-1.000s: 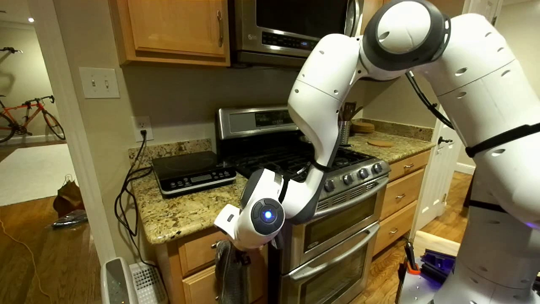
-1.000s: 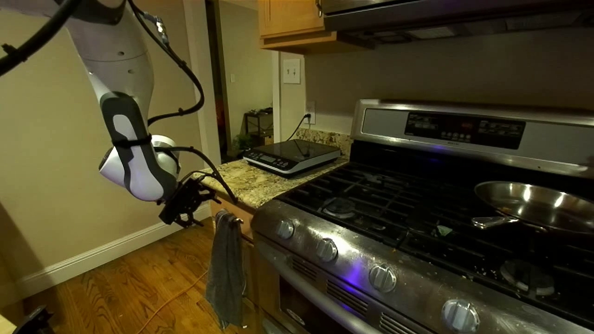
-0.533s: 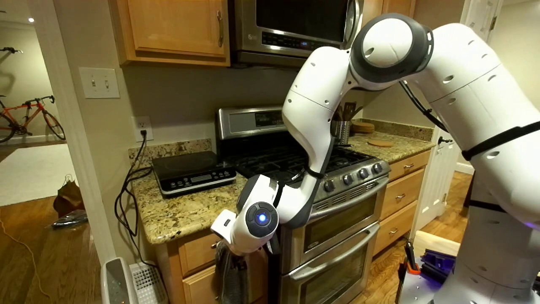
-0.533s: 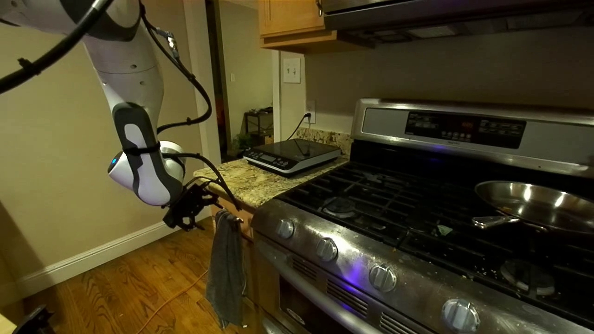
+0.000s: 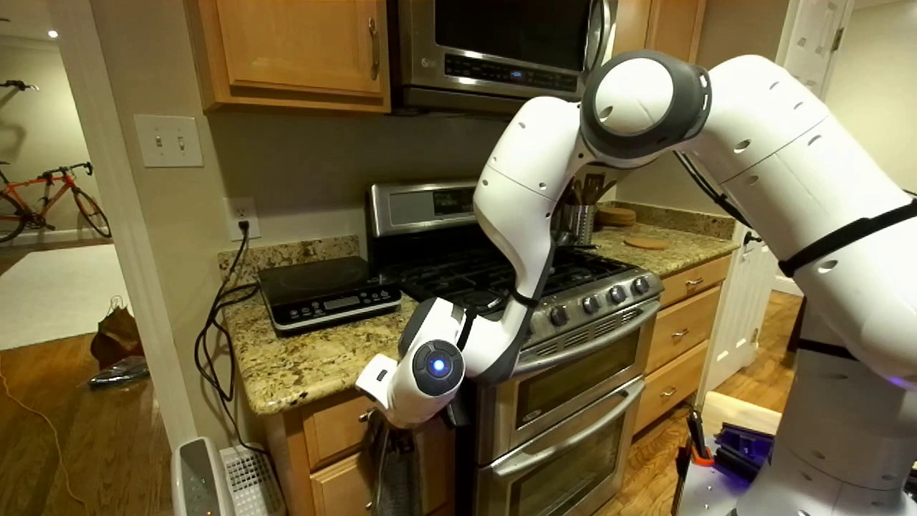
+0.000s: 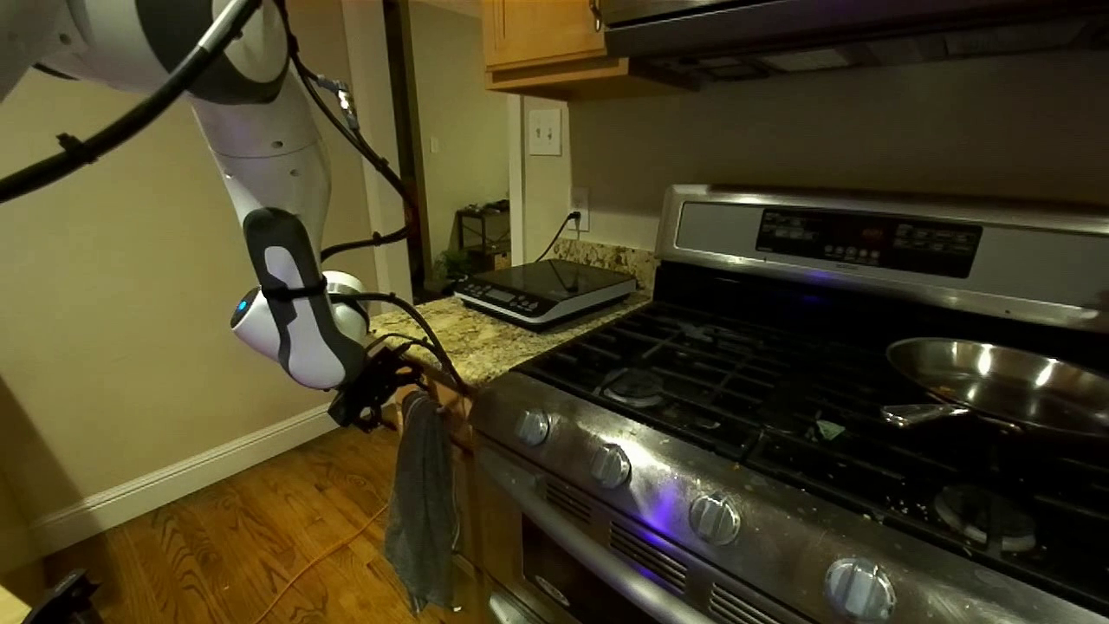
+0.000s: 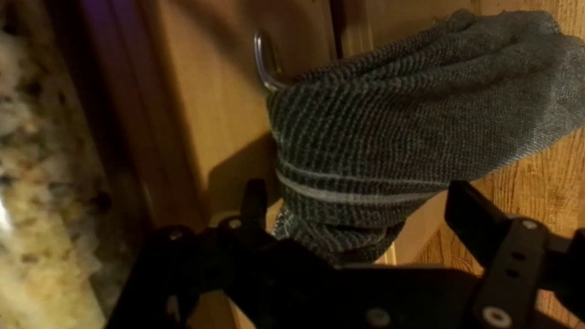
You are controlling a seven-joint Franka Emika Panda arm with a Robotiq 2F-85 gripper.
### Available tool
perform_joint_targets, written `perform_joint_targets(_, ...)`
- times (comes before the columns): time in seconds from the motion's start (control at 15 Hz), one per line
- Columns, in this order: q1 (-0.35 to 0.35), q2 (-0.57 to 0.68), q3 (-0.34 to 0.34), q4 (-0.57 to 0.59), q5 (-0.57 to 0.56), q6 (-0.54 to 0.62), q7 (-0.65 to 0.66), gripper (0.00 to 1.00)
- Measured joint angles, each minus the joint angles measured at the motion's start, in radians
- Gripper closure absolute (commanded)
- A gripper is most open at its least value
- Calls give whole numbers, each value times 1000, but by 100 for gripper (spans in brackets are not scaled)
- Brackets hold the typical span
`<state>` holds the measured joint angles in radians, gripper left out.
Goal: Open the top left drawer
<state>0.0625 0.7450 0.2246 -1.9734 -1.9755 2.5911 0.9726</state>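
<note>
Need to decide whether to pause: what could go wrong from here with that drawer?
The towel hides much of the handle on the drawer, so the open gripper may pinch the towel instead and slip off. The countertop is close by too, so a careless approach might bump it.

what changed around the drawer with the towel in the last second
The arm has come down, bringing the tool closer to the towel hanging from the handle of the top left drawer. Nothing was visibly grasped or released; the tool is open. The drawer stayed shut, and the towel and pan stayed put.
</note>
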Motion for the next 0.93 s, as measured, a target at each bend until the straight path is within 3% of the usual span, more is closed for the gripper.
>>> perform_joint_targets(0.13, -8, 14, 0, 14, -1, 16, -10, 31)
perform_joint_targets(0.6, -22, 27, -1, 38, -7, 27, -23, 74)
perform_joint_targets(0.87, -22, 19, -1, 29, -44, 18, -23, 92)
perform_joint_targets(0.93, -22, 14, 0, 24, -54, 12, -23, 93)
